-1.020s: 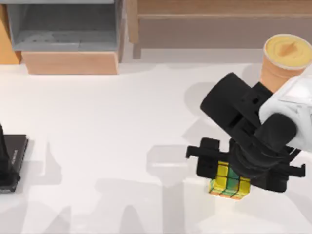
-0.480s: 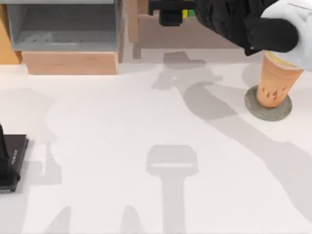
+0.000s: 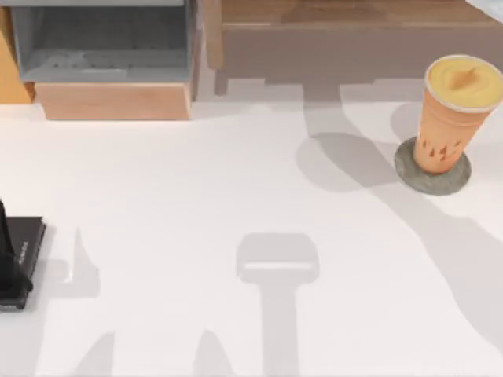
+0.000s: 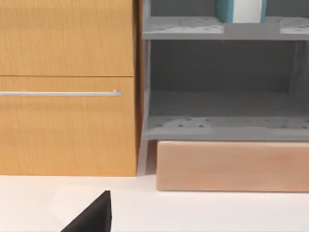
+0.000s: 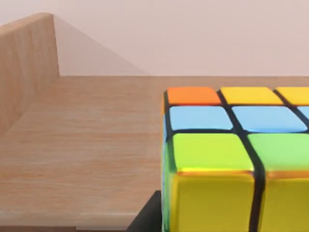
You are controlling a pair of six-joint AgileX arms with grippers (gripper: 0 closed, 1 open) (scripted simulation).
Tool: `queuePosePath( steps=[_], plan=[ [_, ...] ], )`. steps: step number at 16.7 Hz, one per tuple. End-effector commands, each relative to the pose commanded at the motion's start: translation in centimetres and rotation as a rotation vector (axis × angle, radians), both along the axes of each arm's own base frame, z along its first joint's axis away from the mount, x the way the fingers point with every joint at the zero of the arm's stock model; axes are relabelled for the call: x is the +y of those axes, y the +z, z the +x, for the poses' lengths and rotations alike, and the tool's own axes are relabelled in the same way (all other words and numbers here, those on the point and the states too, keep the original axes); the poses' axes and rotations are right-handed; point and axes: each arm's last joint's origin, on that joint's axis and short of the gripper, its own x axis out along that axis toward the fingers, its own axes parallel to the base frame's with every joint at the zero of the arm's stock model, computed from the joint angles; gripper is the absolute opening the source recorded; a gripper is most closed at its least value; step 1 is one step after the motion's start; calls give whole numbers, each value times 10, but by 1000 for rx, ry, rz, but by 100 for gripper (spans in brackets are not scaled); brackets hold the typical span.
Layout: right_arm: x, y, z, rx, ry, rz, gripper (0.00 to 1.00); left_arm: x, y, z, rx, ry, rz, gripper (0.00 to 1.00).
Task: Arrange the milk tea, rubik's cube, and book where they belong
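Rubik's cube (image 5: 227,159) is held in right gripper in front of wooden shelf (image 5: 87,159).

Setting: rendered study or home-office corner, plain and uncluttered. White tabletop (image 3: 196,196) carries the scene. Along its far edge stand a grey open shelf unit (image 4: 222,121) on a pale wood plinth (image 4: 231,166), a wood-grain cabinet (image 4: 67,96) with a thin metal rail handle (image 4: 58,93), and a light wooden tray-like shelf (image 5: 72,145) with a raised side wall. A teal book (image 4: 240,9) stands upright on the upper grey shelf. A cup of milk tea (image 3: 454,110) sits on a grey coaster (image 3: 432,174) near the far right corner.
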Motion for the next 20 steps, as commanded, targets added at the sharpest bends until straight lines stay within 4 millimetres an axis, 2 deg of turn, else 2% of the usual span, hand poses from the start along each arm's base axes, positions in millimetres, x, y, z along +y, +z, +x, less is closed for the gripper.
queuePosePath(
  steps=[5,7,11,14,20],
  plan=[
    [1,2,-2,-3,6,6,0,0,0,0,0,0,0,100],
    [-3,8,4,-22,-13,30,0,0,0,0,0,0,0,100],
    [-21,25,36,-85,-87,96,0,0,0,0,0,0,0,100],
    [-22,30,62,-98,-88,101,0,0,0,0,0,0,0,100],
    [-1,2,98,-7,-2,5,0,0,0,0,0,0,0,100]
  ],
)
